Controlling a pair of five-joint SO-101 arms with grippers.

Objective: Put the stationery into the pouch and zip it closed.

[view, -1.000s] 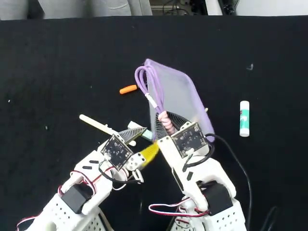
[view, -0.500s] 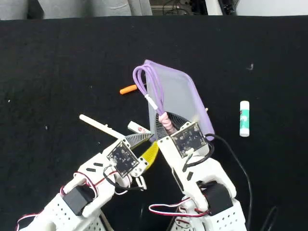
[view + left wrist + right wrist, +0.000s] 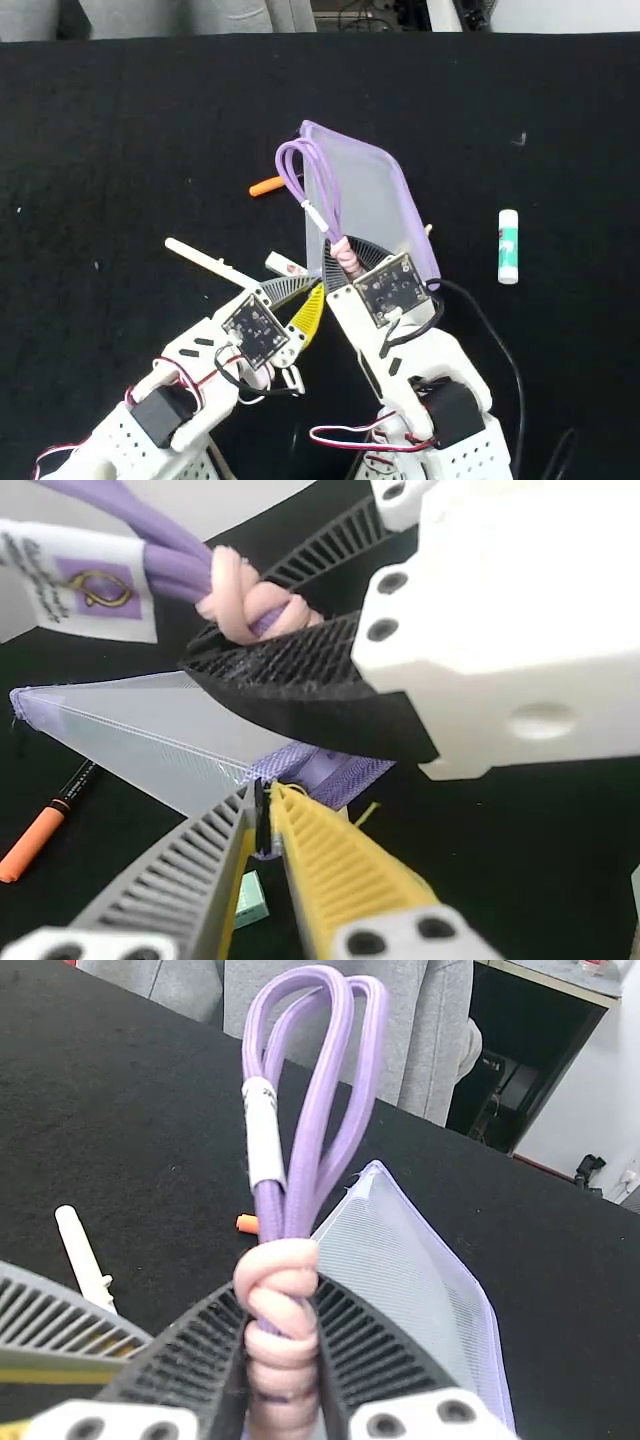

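The purple mesh pouch (image 3: 365, 195) lies mid-table with its near end lifted. My right gripper (image 3: 345, 262) is shut on the pink knot (image 3: 278, 1310) of the pouch's purple loop strap (image 3: 310, 1080). My left gripper (image 3: 265, 802) is shut on a small dark zipper tab at the pouch's near corner (image 3: 320, 770), just beside the right gripper's black finger (image 3: 300, 680). On the cloth lie an orange pen (image 3: 266, 185), a white stick pen (image 3: 205, 260), a small eraser (image 3: 285, 266) and a glue stick (image 3: 508, 246).
The black tablecloth (image 3: 120, 130) covers the whole table. The two arms' bases crowd the near edge. The glue stick lies apart at the right; the pens and eraser lie left of the pouch, close to my left arm.
My left gripper stayed at the pouch's near corner, and its yellow finger closed onto the grey one. The right gripper kept still on the knot.
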